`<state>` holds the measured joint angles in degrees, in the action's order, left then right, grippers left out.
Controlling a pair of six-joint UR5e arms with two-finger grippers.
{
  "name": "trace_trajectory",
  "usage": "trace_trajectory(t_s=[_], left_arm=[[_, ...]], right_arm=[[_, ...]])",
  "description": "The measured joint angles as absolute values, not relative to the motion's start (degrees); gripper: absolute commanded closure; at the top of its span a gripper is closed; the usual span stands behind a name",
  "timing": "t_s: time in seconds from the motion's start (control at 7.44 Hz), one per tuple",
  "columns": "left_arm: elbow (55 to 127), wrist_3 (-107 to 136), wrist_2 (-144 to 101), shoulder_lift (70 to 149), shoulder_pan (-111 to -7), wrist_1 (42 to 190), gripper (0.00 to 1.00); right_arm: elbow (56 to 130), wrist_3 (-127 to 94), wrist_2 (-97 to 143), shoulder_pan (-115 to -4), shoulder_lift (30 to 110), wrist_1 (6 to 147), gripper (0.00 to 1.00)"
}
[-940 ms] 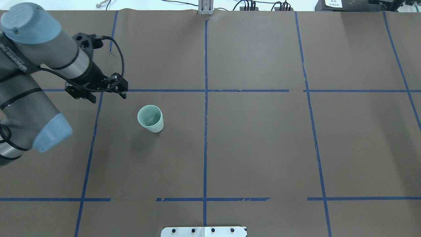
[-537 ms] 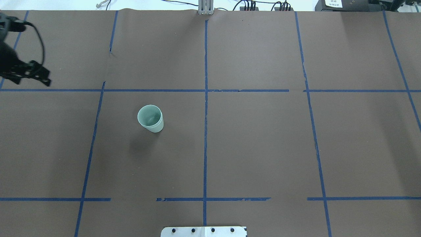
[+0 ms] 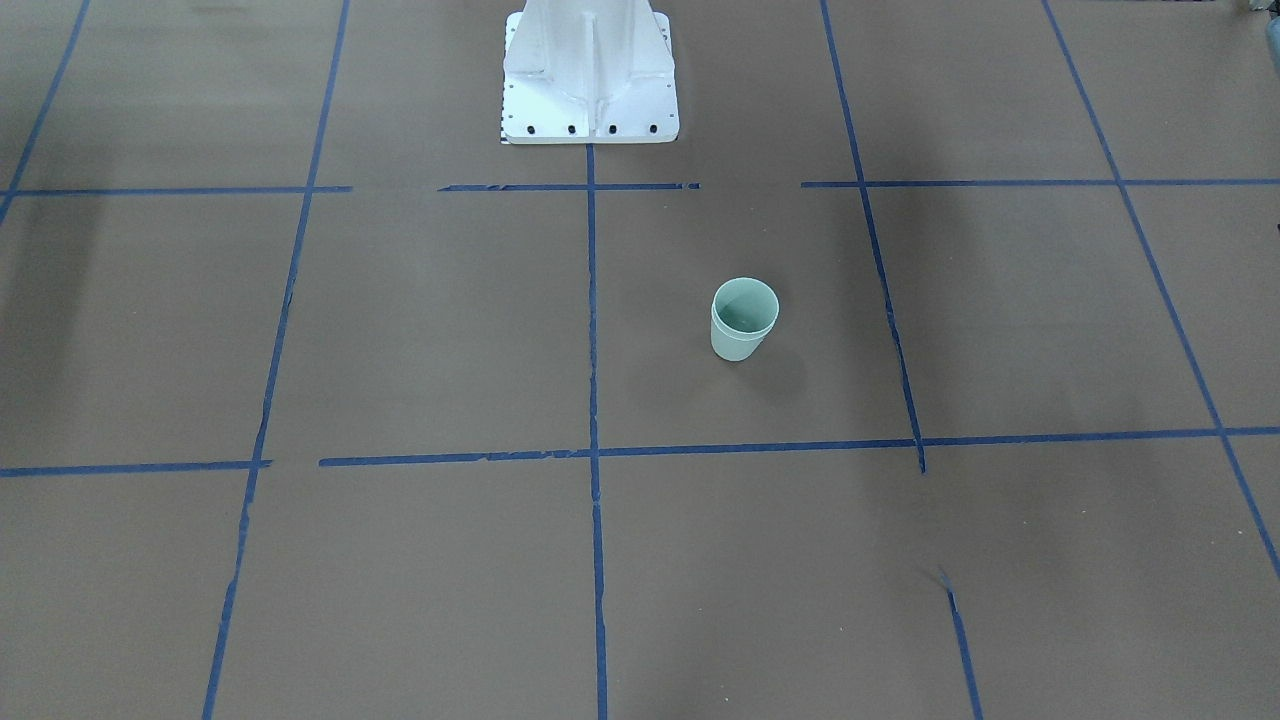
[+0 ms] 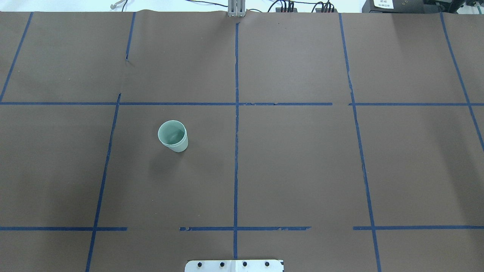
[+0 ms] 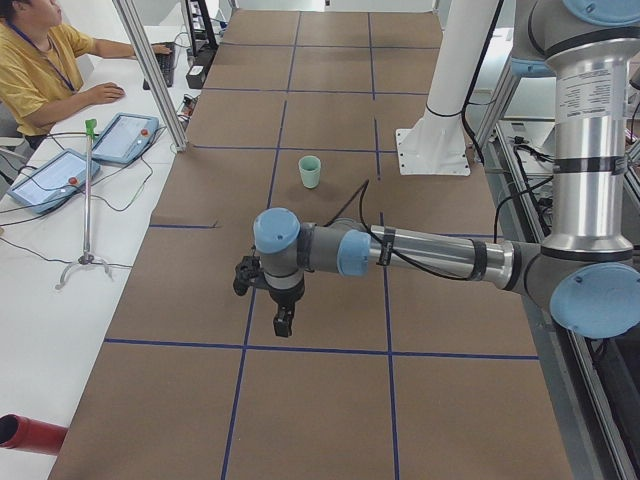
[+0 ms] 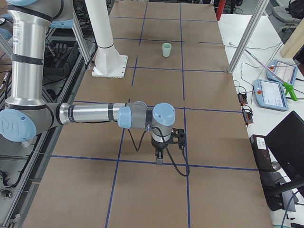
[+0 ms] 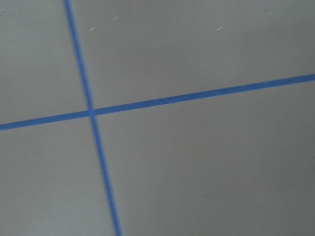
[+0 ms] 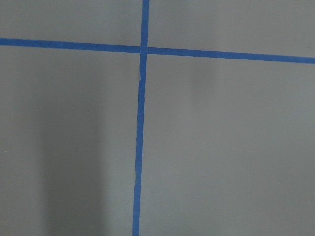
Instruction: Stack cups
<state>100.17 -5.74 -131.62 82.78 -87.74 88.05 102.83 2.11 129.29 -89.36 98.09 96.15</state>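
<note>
While they sit nested, 2 cups (image 4: 173, 136) stand upright.

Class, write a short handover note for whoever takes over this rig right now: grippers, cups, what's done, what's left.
Left gripper: over bare table, far from the cups; open or shut, cannot tell.
Right gripper: likewise, cannot tell.
Cups: upright on the robot's left half, seemingly one nested in the other, touched by nothing.
Done: stack looks made.
Left: nothing apparent; confirm the nesting.
</note>
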Motion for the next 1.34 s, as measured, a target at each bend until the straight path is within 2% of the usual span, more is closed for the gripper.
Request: trace_trajectory(t_s=[1.34], left_arm=[[99.68, -9.79, -131.24, 81.76, -90.53, 88.3, 0.0]], right_arm=[[102.83, 2.11, 129.29, -89.38, 98.09, 96.15, 0.0]])
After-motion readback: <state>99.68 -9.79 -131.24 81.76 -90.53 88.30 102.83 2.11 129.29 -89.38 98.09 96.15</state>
